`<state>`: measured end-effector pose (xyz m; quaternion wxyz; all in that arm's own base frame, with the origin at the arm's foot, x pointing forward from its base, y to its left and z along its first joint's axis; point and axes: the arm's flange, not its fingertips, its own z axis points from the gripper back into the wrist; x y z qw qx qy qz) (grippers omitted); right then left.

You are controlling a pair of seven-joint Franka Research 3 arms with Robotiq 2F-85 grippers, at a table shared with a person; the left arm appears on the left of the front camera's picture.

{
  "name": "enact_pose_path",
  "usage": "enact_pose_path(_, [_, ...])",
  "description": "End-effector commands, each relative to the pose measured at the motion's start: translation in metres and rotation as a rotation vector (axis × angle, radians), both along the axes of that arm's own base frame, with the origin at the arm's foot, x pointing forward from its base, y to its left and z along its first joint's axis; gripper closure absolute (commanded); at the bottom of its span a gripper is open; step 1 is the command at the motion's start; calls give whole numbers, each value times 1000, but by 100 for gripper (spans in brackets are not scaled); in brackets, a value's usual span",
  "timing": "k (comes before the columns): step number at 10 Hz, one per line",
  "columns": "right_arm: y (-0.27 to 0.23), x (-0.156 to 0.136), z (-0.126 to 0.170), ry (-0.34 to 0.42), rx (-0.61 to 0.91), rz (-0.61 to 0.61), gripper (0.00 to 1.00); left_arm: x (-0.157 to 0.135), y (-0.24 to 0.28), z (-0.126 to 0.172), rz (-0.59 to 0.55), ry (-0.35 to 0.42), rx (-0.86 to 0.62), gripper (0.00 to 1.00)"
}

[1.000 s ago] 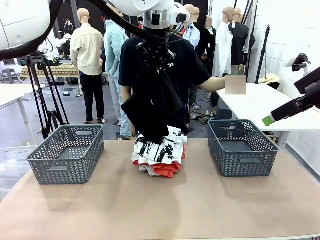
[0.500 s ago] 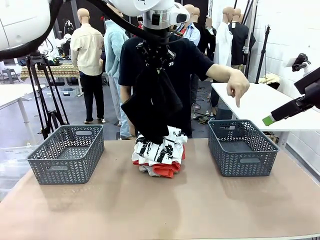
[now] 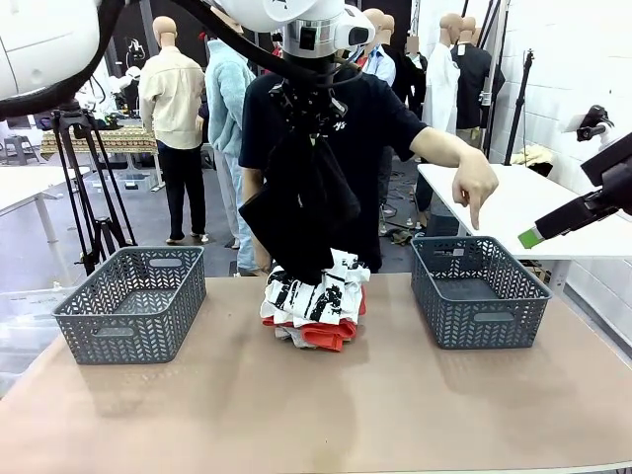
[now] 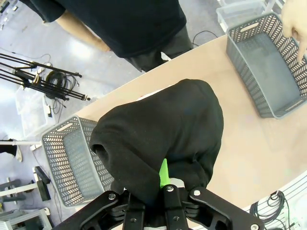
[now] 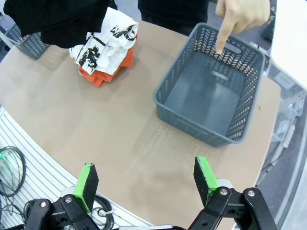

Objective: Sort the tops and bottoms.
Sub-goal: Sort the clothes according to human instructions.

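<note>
- Fingers [image 4: 163,173] of the left gripper [image 4: 162,186] are pressed together on a bunched fold of the black bottoms [image 4: 163,129]; one green pad shows in the cloth.
- From the front, the left gripper [image 3: 312,111] hangs high over the middle of the table [image 3: 316,425], and the bottoms [image 3: 301,212] drop from it in a long limp bundle.
- The lower end of that bundle reaches the top of the pile of tops [image 3: 314,306]; I cannot tell whether it touches.
- The pile lies at the table's far middle, between the two baskets. The white T-shirt [image 3: 321,288] with black print is on top, and the orange one [image 3: 328,338] sticks out beneath it.
- The right gripper [image 5: 146,181] has its fingers [image 5: 205,175] spread wide, with nothing between them. It hovers over the near right part of the table, looking down on the right basket [image 5: 189,119].
- The right basket [image 3: 479,321] stands right of the pile, apart from it.
- The left basket [image 3: 128,321] stands at the other side.
- The person's hand [image 3: 476,186] points its index finger straight down over the right basket; in the right wrist view, the hand [image 5: 240,13] has its fingertip above the far part of the basket.
</note>
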<state>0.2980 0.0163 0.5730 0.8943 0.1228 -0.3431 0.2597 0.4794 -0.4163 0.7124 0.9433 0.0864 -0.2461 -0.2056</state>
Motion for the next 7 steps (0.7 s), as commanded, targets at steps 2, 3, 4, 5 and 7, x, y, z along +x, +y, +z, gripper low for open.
enact_pose_path(2, [1,0,-1,8,20,7,0,-3,1,5,-5,-15,-7,100])
enact_pose_path(3, [1,0,-1,8,20,7,0,-3,1,5,-5,-15,-7,100])
enact_pose_path(4, [1,0,-1,8,20,7,0,-3,1,5,-5,-15,-7,100])
enact_pose_path(5, [1,0,-1,8,20,7,0,-3,1,5,-5,-15,-7,100])
enact_pose_path(7, [1,0,-1,8,20,7,0,-3,1,5,-5,-15,-7,100])
